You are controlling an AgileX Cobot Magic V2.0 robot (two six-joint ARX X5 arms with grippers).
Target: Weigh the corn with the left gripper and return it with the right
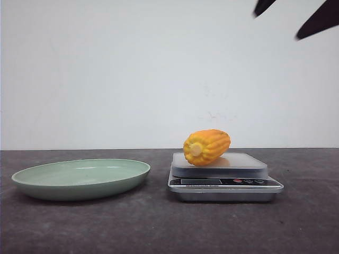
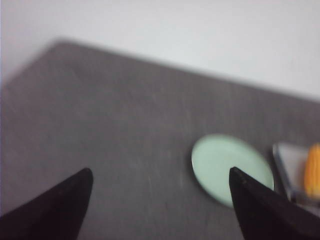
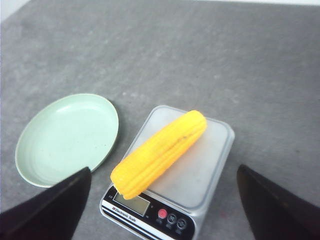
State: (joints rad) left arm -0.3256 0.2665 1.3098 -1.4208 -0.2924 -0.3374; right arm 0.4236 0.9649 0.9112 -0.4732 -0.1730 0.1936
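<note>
The orange-yellow corn (image 1: pixel 207 146) lies on its side on the platform of a silver kitchen scale (image 1: pixel 225 183), pale cut end toward me. It also shows in the right wrist view (image 3: pixel 160 152) and at the edge of the left wrist view (image 2: pixel 313 171). My right gripper (image 1: pixel 275 26) is open and empty, high above the scale, with only its black fingertips (image 1: pixel 318 21) in the front view; it looks down on the corn (image 3: pixel 164 169). My left gripper (image 2: pixel 160 170) is open and empty, high over the table left of the plate, out of the front view.
A pale green plate (image 1: pixel 79 180) sits empty left of the scale, also in the right wrist view (image 3: pixel 65 137) and left wrist view (image 2: pixel 225 160). The scale's display and buttons (image 3: pixel 170 217) face me. Dark grey tabletop, white wall behind.
</note>
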